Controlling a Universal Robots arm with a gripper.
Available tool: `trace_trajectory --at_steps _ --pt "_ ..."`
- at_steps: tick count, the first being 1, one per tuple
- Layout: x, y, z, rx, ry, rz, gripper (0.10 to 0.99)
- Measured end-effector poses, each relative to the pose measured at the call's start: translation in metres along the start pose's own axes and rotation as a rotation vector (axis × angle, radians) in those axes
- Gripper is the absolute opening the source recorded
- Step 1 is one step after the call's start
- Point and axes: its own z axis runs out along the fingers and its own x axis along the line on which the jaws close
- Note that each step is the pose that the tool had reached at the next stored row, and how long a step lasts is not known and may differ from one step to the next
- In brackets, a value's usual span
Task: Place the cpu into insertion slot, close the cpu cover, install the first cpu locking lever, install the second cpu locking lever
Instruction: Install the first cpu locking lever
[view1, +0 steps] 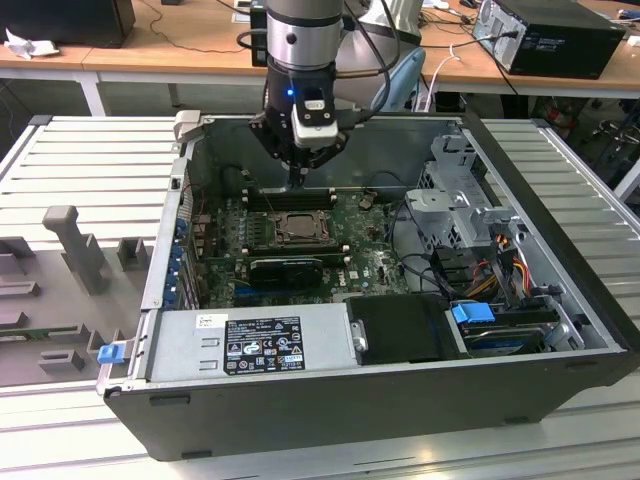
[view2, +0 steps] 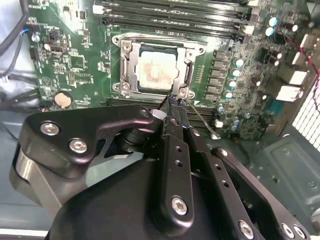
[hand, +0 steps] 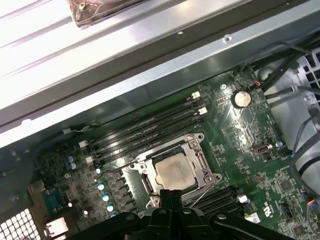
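Just ahead of my fingertips sits the insertion slot (view2: 150, 90), and the cpu (view2: 159, 70) lies flat inside it. The cpu cover (view2: 126, 65) looks folded down around the chip, its window framing it, so I judge the first two steps done and the lever work in hand.

The gripper (view2: 172, 102) has its two fingers pressed together with nothing visible between them. The tips are still well above the socket corner nearest to them. From that same corner a thin wire locking lever (view2: 202, 122) runs back beside the fingers, angled away from the socket edge rather than lying along it, so I read it as unlatched. I cannot tell whether the tips actually touch it. I also cannot tell whether the lever on the side of the socket away from the gripper is latched.

Beyond the socket from the gripper lie the long memory slots (view2: 170, 12) on the green circuit board (view2: 75, 60). In the exterior view the gripper hangs low inside the open computer case (view1: 480, 150), right over the socket area.

As I see it, latching calls for the closed tips to bear on the wire near its free end, sweeping it down and sideways under its catch. The cover must not be knocked, and the tips could easily slip off so thin a rod.
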Motion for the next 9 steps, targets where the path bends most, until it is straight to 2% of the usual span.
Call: trace_trajectory --at_steps 6,9 --pt "0.002 -0.0009 0.0001 0.001 0.0016 -0.051 0.106" --pt "0.0021 -0.0009 0.0001 0.002 0.0031 -0.103 0.106"
